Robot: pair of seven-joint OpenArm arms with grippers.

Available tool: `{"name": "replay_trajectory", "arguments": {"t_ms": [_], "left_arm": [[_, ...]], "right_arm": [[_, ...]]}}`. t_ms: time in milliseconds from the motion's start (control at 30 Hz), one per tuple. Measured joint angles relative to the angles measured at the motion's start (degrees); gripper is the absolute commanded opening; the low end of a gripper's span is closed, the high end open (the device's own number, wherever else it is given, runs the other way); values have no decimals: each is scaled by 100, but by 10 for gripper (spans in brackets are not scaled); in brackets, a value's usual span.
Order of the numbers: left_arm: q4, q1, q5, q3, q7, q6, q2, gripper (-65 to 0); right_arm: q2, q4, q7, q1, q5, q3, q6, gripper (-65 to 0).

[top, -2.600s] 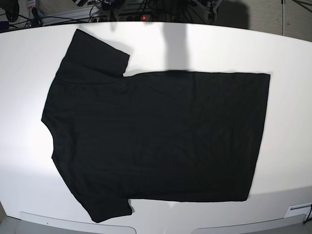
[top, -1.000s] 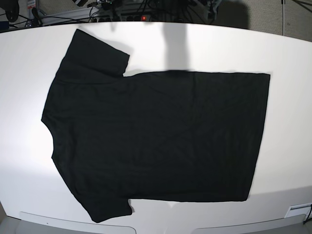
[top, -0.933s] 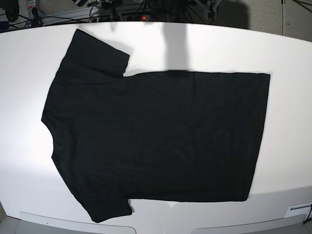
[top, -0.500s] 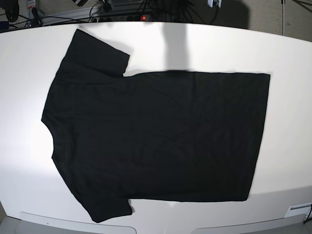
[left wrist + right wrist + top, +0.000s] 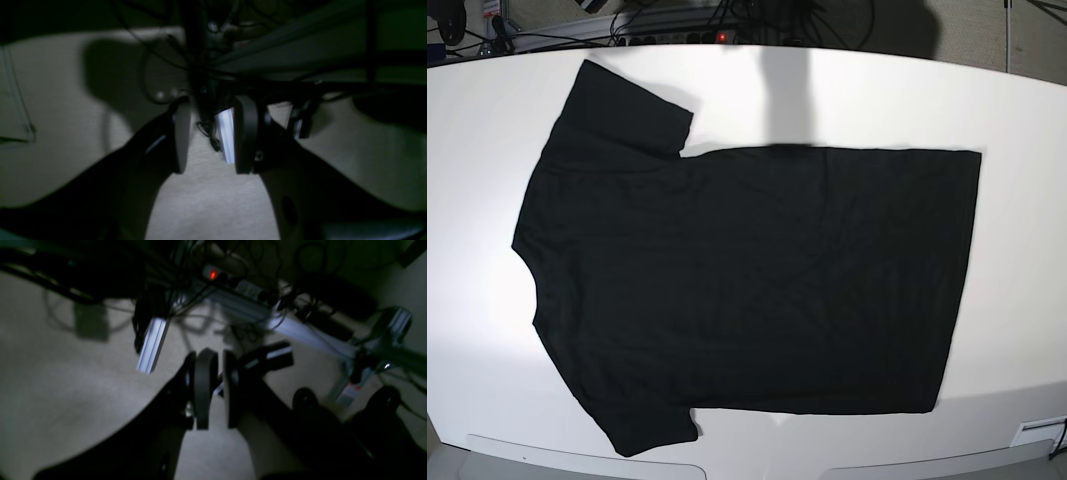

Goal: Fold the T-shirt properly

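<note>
The T-shirt [image 5: 747,285] is found spread flat on the white desk [image 5: 1017,110], plain black side up, and covers most of the middle of the base view. The collar end is directed toward the left of the frame and the straight hem runs down the right side. One short sleeve is extended toward the upper left, the other toward the lower left near the desk's front edge. No fold is observed in the cloth; only faint creases are seen across the body. A soft shadow is cast on the desk at upper centre, just above the shirt's upper edge. Cables and a small red light are noted beyond the desk's far edge at the top of the frame.

Neither arm is seen in the base view.

In the left wrist view, the left claw [image 5: 208,135] is recorded as released: its two dark fingers are set clearly apart, with nothing between them. Pale floor and dim framing with cables are seen behind it.

In the right wrist view, the right claw [image 5: 215,393] is recorded with its fingers drawn close, only a narrow gap remaining, and nothing is grasped. A power strip [image 5: 230,281] with a red lamp and loose cables lie behind it. The picture is dark and blurred.
</note>
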Motion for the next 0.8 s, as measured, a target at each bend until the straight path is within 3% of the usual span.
{"name": "replay_trajectory", "arguments": {"t_ms": [300, 367, 567, 700, 800], "left_arm": [[2249, 651, 24, 15, 509, -7, -35, -435], [2557, 632, 328, 24, 494, -28, -107, -435], [3047, 337, 1475, 20, 428, -55, -487, -435], [3056, -205, 2551, 26, -164, -341, -981, -435], [3056, -555, 3292, 26, -741, -525, -1362, -434]], "right_arm": [[822, 1851, -621, -1165, -46, 463, 79, -568], [863, 2124, -708, -1252, -114, 717, 83, -568], [861, 2892, -1117, -1255, -1080, 1541, 39, -568], [909, 3344, -1169, -1231, -1561, 1985, 68, -568], [1062, 3510, -1283, -1154, -1576, 2105, 122, -568]]}}
